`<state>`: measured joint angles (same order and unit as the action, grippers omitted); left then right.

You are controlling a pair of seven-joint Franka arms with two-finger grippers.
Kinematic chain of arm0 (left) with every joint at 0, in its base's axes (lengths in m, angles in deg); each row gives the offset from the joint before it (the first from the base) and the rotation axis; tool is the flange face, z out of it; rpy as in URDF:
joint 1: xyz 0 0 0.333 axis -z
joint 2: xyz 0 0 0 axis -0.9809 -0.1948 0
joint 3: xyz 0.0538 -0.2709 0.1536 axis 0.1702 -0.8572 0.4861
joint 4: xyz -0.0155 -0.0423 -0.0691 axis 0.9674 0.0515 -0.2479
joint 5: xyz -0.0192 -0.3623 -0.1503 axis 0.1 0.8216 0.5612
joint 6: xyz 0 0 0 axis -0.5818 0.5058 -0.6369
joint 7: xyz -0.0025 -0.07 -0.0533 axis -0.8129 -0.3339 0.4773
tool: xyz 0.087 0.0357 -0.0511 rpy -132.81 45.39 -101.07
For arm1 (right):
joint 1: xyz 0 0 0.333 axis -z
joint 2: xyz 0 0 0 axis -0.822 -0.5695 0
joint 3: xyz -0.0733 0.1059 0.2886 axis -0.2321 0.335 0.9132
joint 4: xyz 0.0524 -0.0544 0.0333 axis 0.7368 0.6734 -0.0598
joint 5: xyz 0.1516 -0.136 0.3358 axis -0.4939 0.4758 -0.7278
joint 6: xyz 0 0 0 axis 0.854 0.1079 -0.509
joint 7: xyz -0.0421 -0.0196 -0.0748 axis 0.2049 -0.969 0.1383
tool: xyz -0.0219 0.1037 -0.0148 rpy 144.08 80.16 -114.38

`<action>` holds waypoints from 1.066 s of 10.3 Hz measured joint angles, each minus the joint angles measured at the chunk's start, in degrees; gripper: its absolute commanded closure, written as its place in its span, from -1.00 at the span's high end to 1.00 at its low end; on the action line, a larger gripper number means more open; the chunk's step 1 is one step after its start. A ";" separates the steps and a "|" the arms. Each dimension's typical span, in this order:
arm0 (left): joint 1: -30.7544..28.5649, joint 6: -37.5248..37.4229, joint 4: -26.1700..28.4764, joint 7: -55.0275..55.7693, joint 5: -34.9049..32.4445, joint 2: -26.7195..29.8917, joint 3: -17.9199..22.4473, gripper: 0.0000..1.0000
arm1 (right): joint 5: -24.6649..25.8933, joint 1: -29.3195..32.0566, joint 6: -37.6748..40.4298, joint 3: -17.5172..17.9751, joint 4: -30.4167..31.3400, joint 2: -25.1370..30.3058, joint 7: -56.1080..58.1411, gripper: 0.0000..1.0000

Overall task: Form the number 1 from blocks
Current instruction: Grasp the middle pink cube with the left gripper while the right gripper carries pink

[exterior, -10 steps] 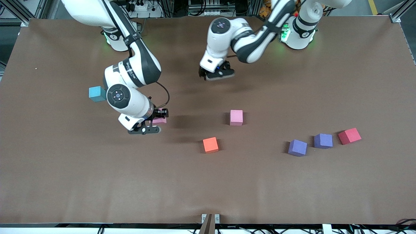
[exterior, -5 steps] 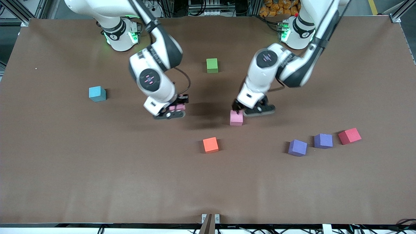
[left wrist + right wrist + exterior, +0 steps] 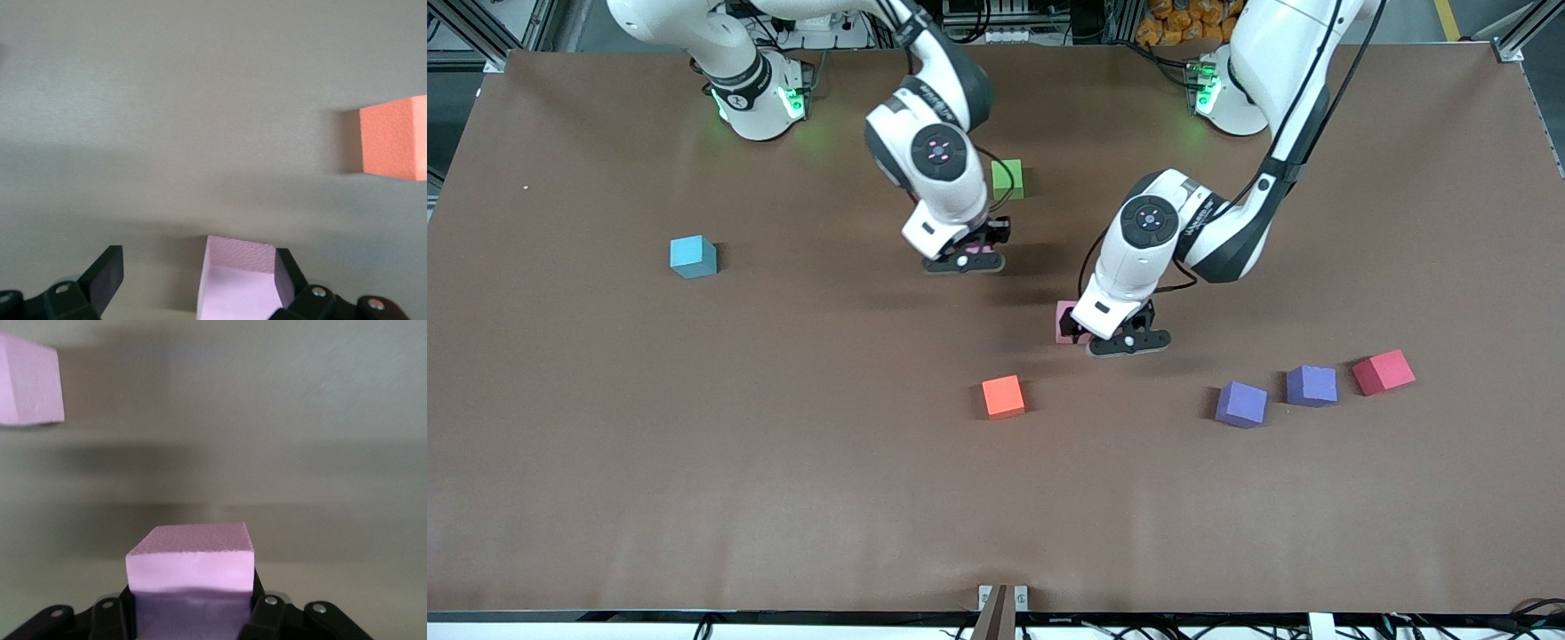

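My right gripper is shut on a pink block and hangs over bare table beside the green block. The second pink block lies mid-table below the open fingers of my left gripper. It is nearer one finger than the other. The left hand hides part of it in the front view. A light blue block sits toward the right arm's end. Two purple blocks sit toward the left arm's end.
An orange cube lies nearer the front camera than the pink block on the table. A red cube sits beside the purple blocks. The brown table is bare along its front edge.
The right arm carried its pink block from the right arm's end toward the middle, up beside the green block. The left gripper came down from the back and now hovers above the other pink block, off to one side.
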<state>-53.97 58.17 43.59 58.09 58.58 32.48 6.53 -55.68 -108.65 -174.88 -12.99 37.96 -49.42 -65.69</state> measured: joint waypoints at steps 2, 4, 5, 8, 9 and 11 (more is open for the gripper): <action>0.59 -0.05 -0.13 -0.07 0.50 -0.44 0.36 1.00 | 0.00 -2.70 -2.46 0.00 0.56 -1.55 -1.95 0.10; 1.40 -0.05 -0.14 -0.10 1.98 -0.99 0.39 1.00 | -0.01 -5.09 -6.58 0.01 3.36 -1.90 -3.25 0.10; 1.97 -0.05 -0.16 -0.11 2.77 -1.21 0.40 1.00 | -0.01 -6.23 -8.17 0.03 4.83 -1.96 -4.14 0.10; 3.03 -0.05 -0.23 -0.11 3.33 -1.90 0.41 1.00 | -0.01 -9.67 -10.29 0.11 5.96 -2.32 -8.02 0.10; 3.22 -0.05 -0.27 -0.10 3.34 -2.34 0.41 1.00 | -0.01 -10.94 -10.83 0.11 5.99 -2.59 -9.24 0.10; 3.60 -0.05 -0.67 -0.11 3.34 -3.65 0.44 1.00 | -0.01 -12.66 -11.71 0.13 6.01 -3.56 -10.82 0.10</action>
<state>-50.37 58.12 42.92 57.99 61.92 28.83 6.97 -55.69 -121.30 -186.59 -12.85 43.98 -52.97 -76.51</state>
